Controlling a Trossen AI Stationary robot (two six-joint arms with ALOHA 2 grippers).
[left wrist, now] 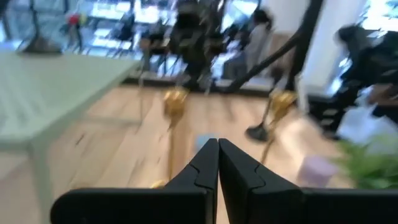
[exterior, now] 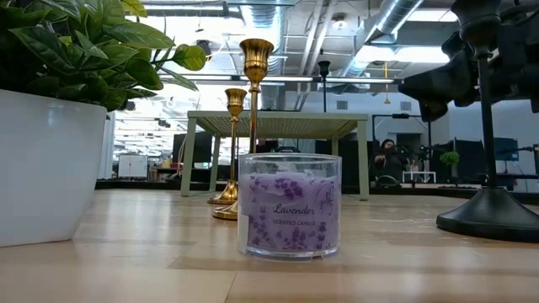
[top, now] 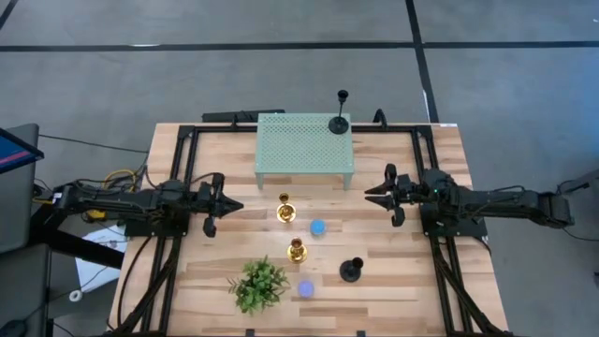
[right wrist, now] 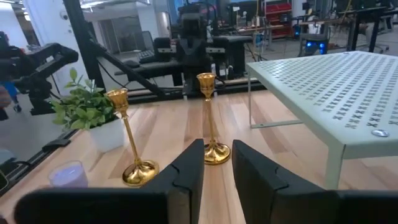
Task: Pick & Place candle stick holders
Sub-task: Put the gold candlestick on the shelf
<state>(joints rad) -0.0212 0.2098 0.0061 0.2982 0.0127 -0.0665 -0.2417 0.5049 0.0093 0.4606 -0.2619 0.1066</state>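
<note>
A clear glass jar candle with pale purple wax [exterior: 290, 204], standing on the light wooden table [exterior: 126, 261] in the low view, carries the only readable wording: "Lavender" in script, with "SCENTED CANDLE" in small capitals beneath it, printed among purple flower sprigs. No other text, number or sign is legible.

Bright, even overhead light, ceiling fixtures glowing above the lavender candle [exterior: 290, 204]; soft, short shadows beside it; glints on the brass candle stick holders [right wrist: 213, 118] just behind; heavy motion blur throughout the left wrist view; plant [exterior: 80, 46] nearest the low camera slightly soft.
</note>
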